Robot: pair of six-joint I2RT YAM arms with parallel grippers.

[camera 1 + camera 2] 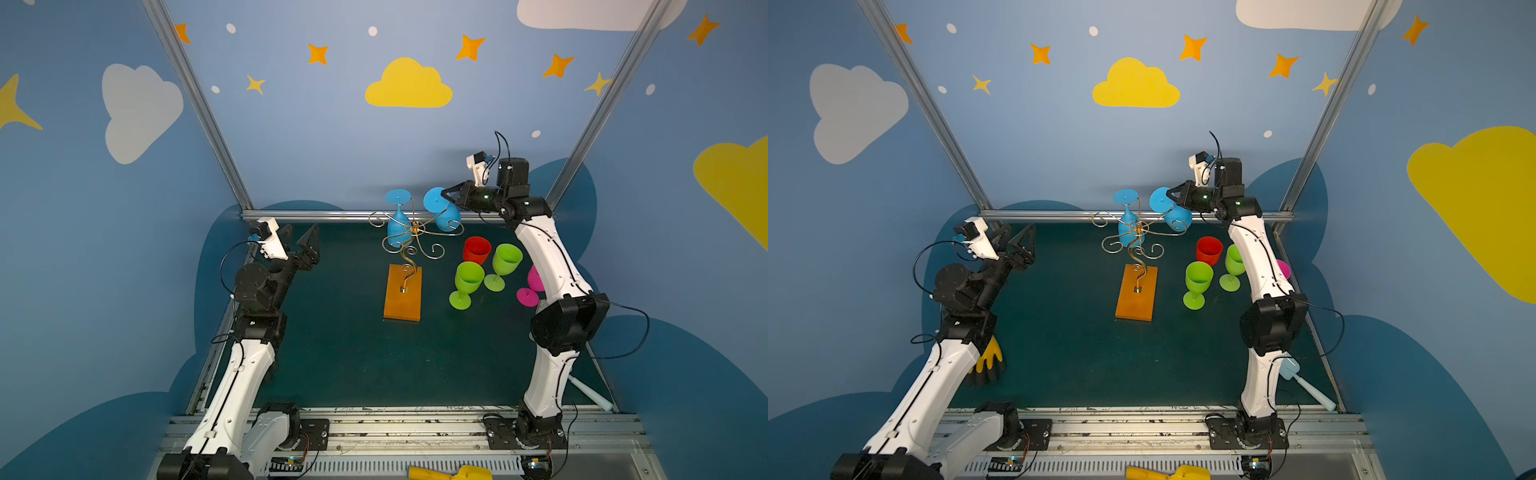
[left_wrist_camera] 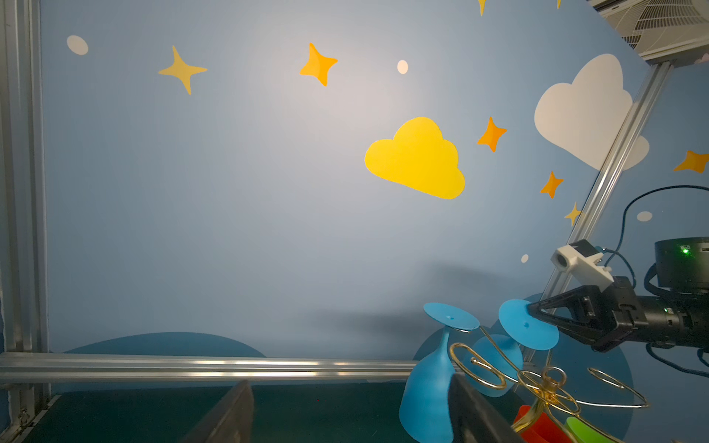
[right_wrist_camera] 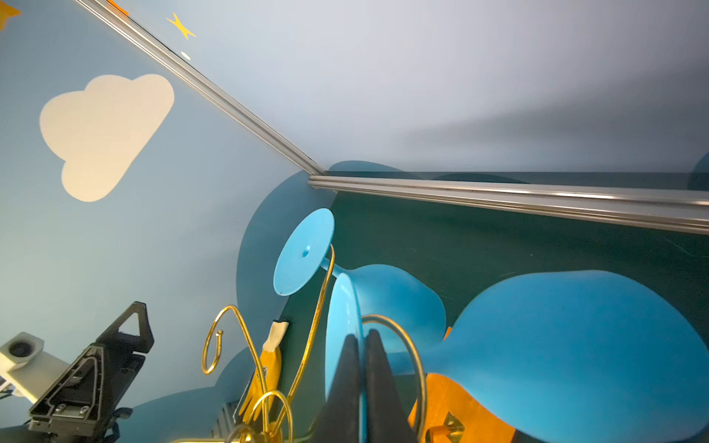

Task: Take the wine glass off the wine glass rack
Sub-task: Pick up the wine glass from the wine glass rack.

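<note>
My right claw (image 1: 444, 194) is clenched on the rim of the round foot of the blue wine glass (image 1: 449, 218). It is up at the top of the wine glass rack (image 1: 402, 299), on the side toward my right arm. The glass hangs bowl-down and tilted, with a gold curl of the rack looped round its stem (the right wrist view shows the wire arching over just beside my fingertips). A second blue glass (image 1: 397, 226) hangs bowl-down from another curl just beside it.

My left claw (image 1: 300, 239) is released, with nothing between its jaws. It is held above the tabletop (image 1: 353, 361), well apart from the rack on its other side.

The tabletop is dark green, and the rack's orange-brown base lies flat on it. Near the rack, toward my right arm, stand a red cup (image 1: 476, 249), two green glasses (image 1: 467, 282) and a pink glass (image 1: 528, 296) partly hidden by that arm.

The walls (image 1: 291, 145) are blue, painted with clouds and stars. A yellow cloud (image 1: 409, 85) sits high behind the rack, and an aluminium rail (image 1: 311, 215) runs along the foot of that wall.
</note>
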